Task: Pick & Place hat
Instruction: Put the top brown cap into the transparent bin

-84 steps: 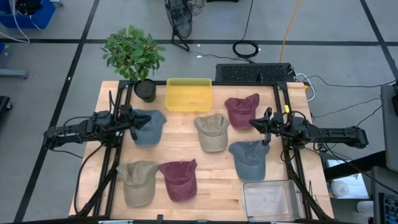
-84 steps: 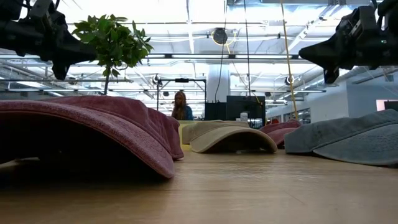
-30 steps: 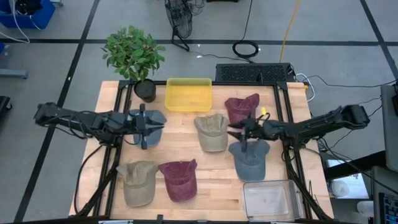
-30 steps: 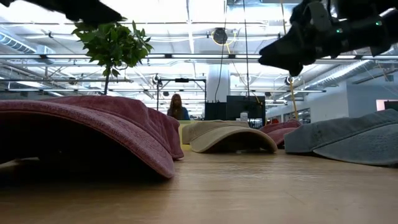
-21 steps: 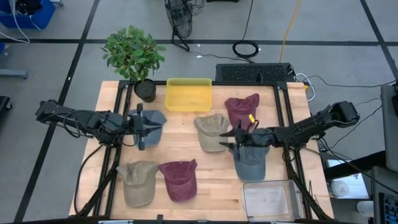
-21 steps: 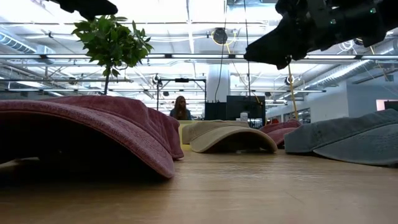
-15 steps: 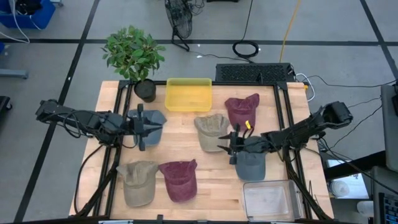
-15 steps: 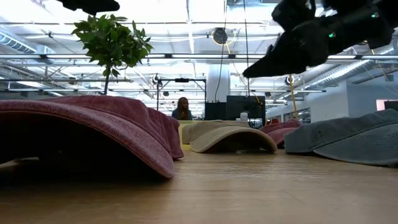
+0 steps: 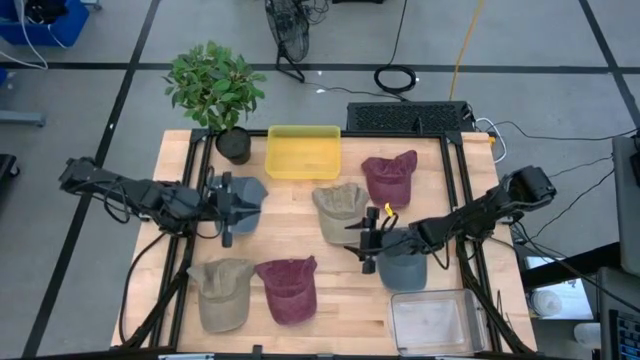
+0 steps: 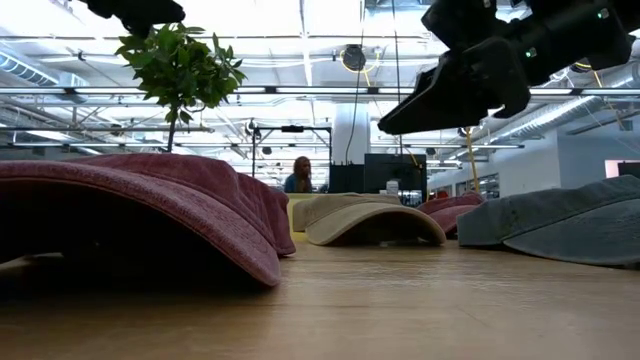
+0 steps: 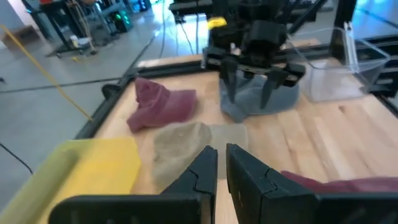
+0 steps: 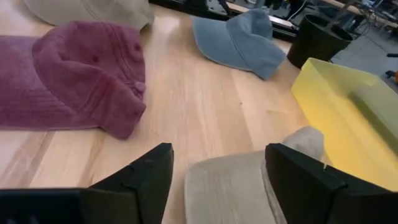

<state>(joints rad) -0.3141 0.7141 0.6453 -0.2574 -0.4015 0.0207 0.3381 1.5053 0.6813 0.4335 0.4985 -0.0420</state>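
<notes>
I count six hats on the table (image 9: pixel 300 240): two blue (image 9: pixel 243 196) (image 9: pixel 403 266), two maroon (image 9: pixel 388 176) (image 9: pixel 288 288), two tan (image 9: pixel 340 208) (image 9: pixel 221 290). Two trays: one yellow (image 9: pixel 303 152), far; one clear (image 9: pixel 432 322), near right. One plant (image 9: pixel 214 88), far left.

I see grey floor (image 9: pixel 80 40) crossed by dark lines; open hall, white ceiling beams (image 10: pixel 300 92), bright overhead light; person (image 10: pixel 299 175) standing far back.
</notes>
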